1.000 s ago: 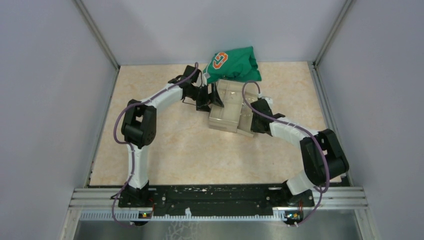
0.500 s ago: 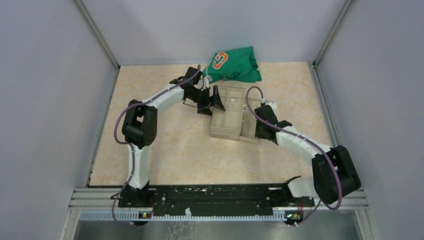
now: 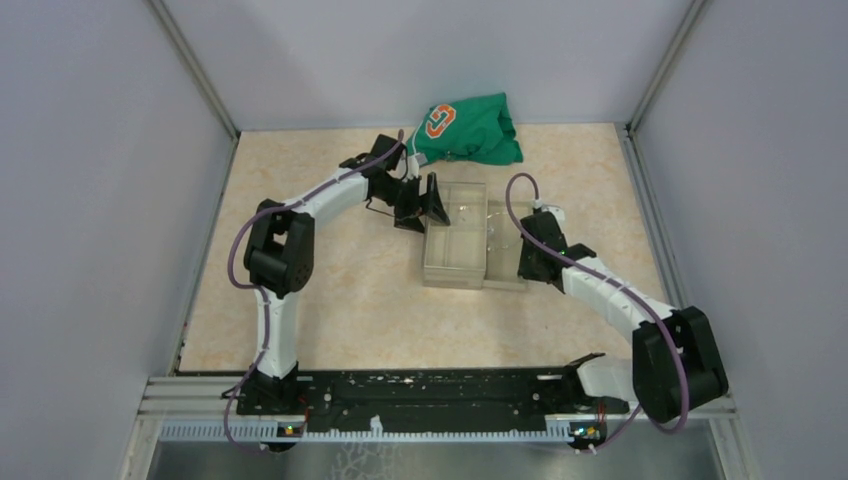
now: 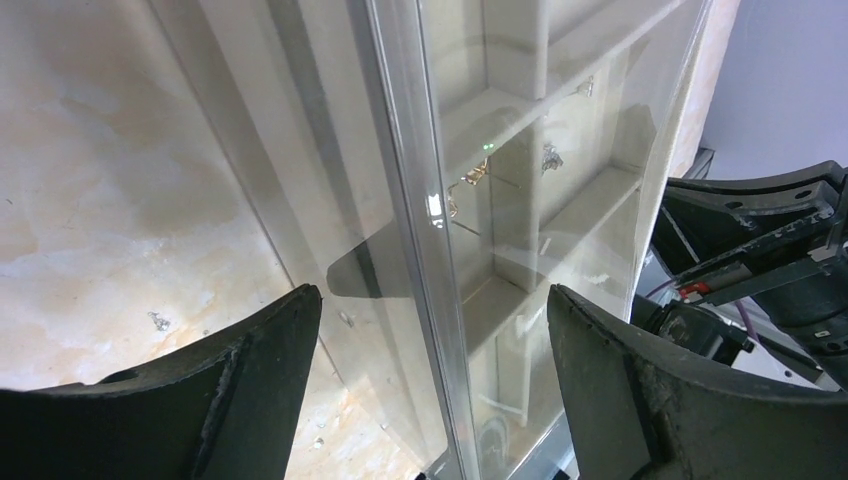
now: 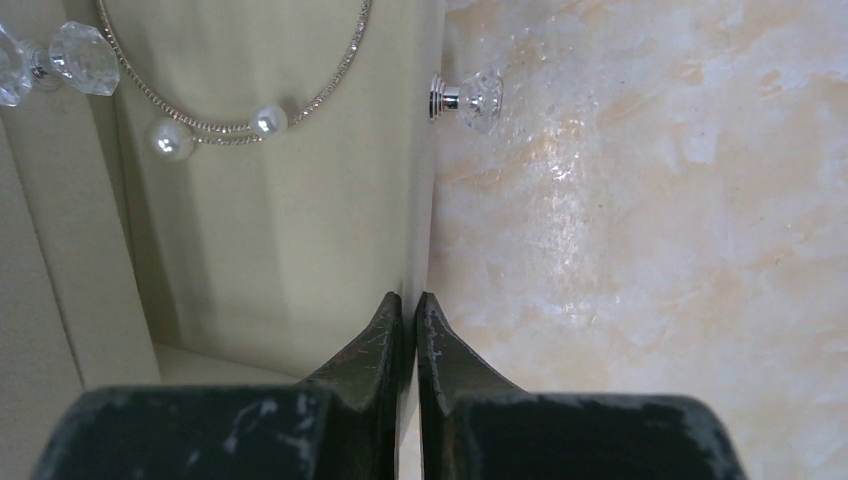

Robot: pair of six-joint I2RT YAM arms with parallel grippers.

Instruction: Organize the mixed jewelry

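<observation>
Inside the clear box [image 5: 250, 250], the pearl-tipped hoop [image 5: 266, 121] lies just ahead-left of the closed right end effector [image 5: 415, 310], seemingly nearer it than the open left end effector [image 4: 432, 295] opposite.

The left arm [image 3: 318, 197] and right arm [image 3: 605, 288]: white sleeves, black joints; purple cables [image 3: 236, 252] loop alongside (fingers [image 5: 370, 345] dark, scuffed).

Glossy clear plastic box [image 3: 450, 274], fine silvery metal hoop [image 5: 267, 120], apparently matt green cloth [image 3: 472, 128].
</observation>
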